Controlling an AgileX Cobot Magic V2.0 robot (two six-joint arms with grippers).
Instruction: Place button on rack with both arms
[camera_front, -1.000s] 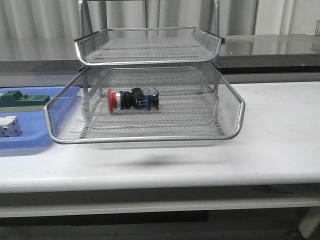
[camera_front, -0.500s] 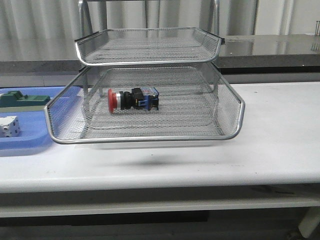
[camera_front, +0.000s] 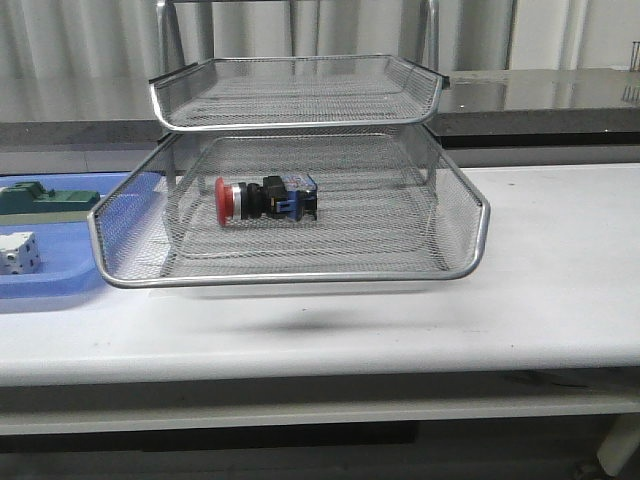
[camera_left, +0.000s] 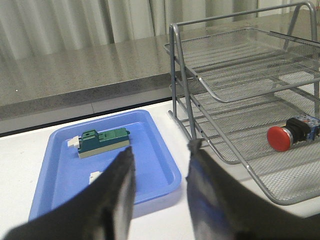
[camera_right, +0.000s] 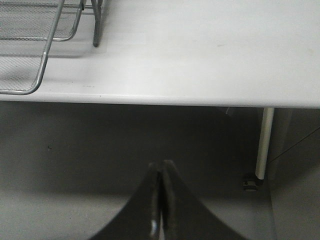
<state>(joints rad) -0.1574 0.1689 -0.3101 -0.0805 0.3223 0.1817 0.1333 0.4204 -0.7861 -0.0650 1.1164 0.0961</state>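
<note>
Nothing has moved since earlier: the button (camera_front: 265, 198) lies on the rack's (camera_front: 290, 276) lower tier. Left hand (camera_left: 159, 186) is released and empty; right hand (camera_right: 161, 200) is clenched, off the worktop (camera_right: 200, 55).

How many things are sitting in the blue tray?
2 that show: a green block toward the back of the blue tray, and a white dotted cube nearer the front. The tray's left end runs out of the front view, so more could be hidden.

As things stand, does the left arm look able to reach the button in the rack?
Probably yes: the left gripper is open, and the button lies in the rack's open-fronted tier, red head outward, with nothing between them.
</note>
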